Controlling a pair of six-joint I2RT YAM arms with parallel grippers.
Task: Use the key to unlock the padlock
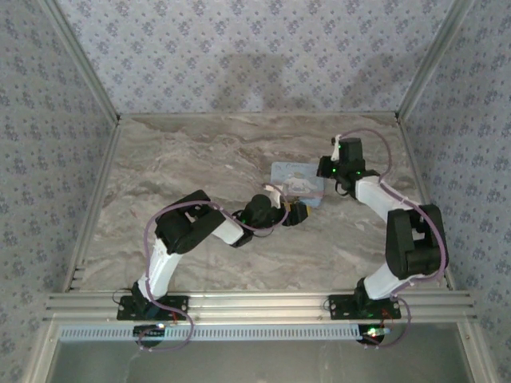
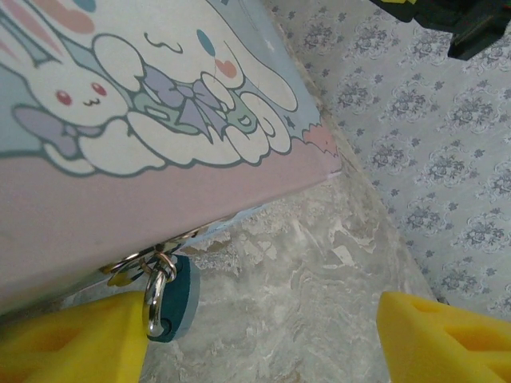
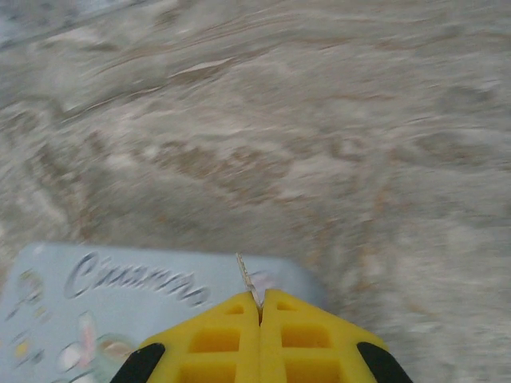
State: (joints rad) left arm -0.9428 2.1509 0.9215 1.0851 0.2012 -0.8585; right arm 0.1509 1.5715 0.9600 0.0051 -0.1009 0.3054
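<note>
My right gripper (image 3: pixel 259 307) is shut on the key (image 3: pixel 244 275), not yet in the lock, while my left gripper (image 2: pixel 263 335) stands wide open beside the padlock (image 2: pixel 177 299), seemingly locked, at 7 o'clock of the tin (image 2: pixel 160 159).

a grey-brown, marble-veined table (image 1: pixel 200 152), ringed by floral-print wall panels (image 1: pixel 255 48) and fronted by an aluminium rail (image 1: pixel 255 302) at its near edge, carries a pale blue cartoon-printed tin (image 1: pixel 297 177), lying flat on the stone pattern right of centre.
</note>
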